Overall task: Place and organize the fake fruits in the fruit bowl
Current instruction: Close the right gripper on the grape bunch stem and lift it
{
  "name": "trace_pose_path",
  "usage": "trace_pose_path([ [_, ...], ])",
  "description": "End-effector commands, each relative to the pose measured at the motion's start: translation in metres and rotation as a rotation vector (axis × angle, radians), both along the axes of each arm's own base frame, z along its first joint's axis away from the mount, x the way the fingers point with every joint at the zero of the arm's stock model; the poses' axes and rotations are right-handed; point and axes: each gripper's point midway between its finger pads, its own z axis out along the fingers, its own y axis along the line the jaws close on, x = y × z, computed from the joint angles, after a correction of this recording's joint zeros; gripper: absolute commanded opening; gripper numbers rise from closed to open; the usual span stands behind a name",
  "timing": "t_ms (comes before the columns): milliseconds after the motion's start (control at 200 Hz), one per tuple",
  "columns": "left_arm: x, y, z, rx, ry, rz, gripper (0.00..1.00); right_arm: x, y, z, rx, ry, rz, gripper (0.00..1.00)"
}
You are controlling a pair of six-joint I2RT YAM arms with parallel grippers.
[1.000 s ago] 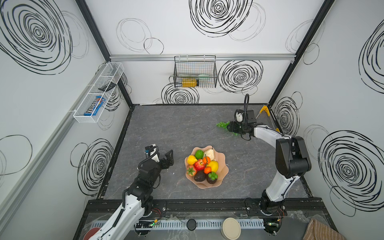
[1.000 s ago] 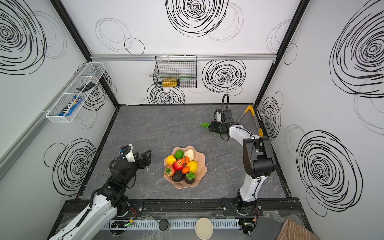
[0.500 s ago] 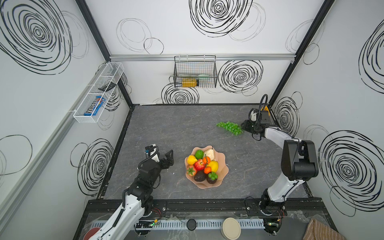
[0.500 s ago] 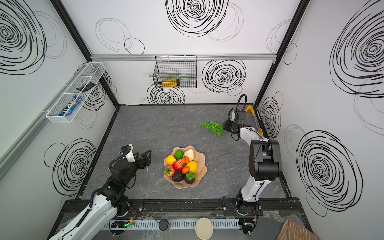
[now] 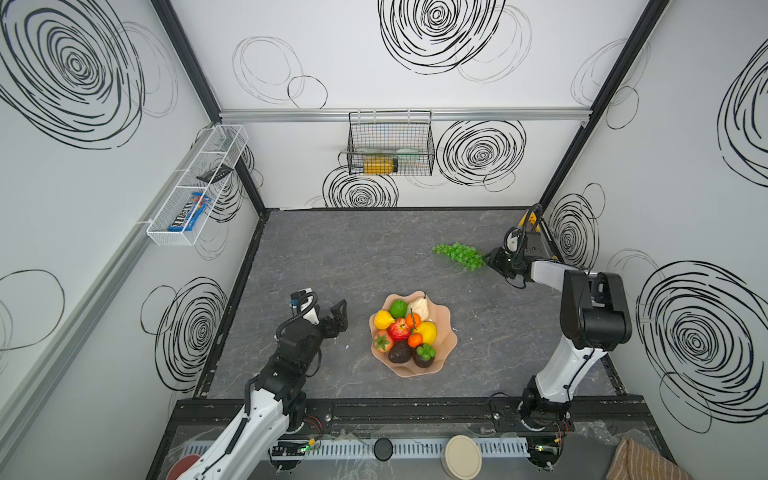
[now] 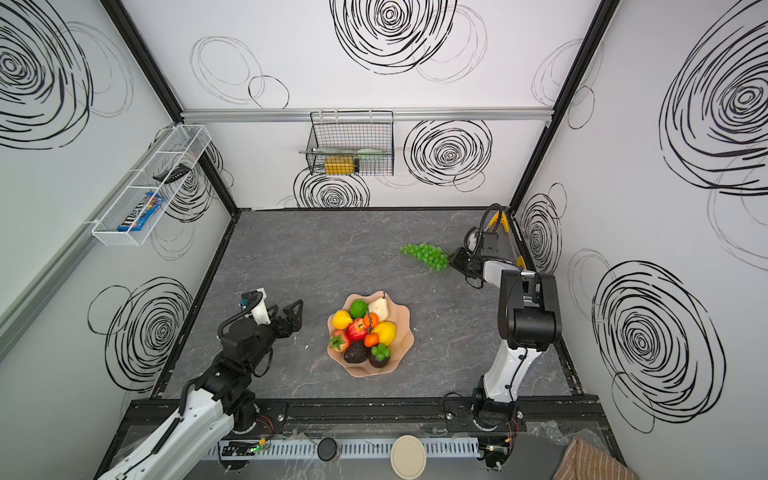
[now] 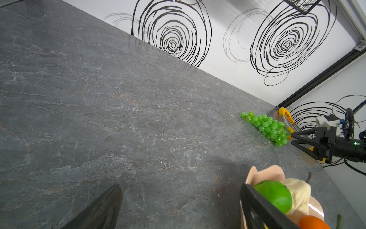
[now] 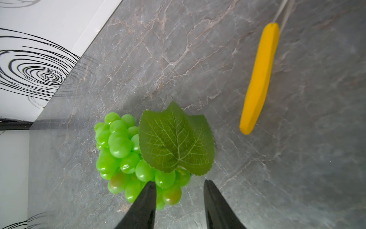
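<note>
Left gripper (image 5: 337, 318) jaws wide, empty, at 9 o'clock of the scalloped peach-pink fruit bowl (image 5: 446, 347) full of glossy plastic fruits (image 5: 405, 332). Green plastic grape bunch (image 5: 459, 255) lies on grey stone-look tabletop (image 5: 353, 257) at 1 o'clock of bowl. Right gripper (image 8: 179, 198) half-open at its stem end, one finger (image 8: 144, 202) over grapes, nothing gripped; yellow-tipped tongs (image 8: 259, 79) beyond.

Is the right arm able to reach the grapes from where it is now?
Probably yes. The right gripper is open right at the grapes, one of its fingers already over the bunch. Nothing lies between; the tongs are off to one side.
</note>
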Motion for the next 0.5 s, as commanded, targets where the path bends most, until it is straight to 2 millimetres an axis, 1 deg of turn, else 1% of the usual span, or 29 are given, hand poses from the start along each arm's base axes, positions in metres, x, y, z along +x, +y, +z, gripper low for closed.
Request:
trace_pose_path([
  [0, 0.0036, 0.0004, 0.011, -0.02, -0.049, 0.005, 0.97, 0.0043, 0.0022, 0.0048, 0.089, -0.037, -0.039, 0.44],
  [170, 0.0036, -0.0001, 0.0109, -0.021, -0.048, 0.003, 0.97, 0.0035, 0.0038, 0.0038, 0.153, -0.047, -0.082, 0.46],
  [495, 0.0029, -0.0004, 0.012, -0.022, -0.052, 0.0, 0.97, 0.0026, -0.0029, -0.0014, 0.277, -0.045, -0.231, 0.48],
])
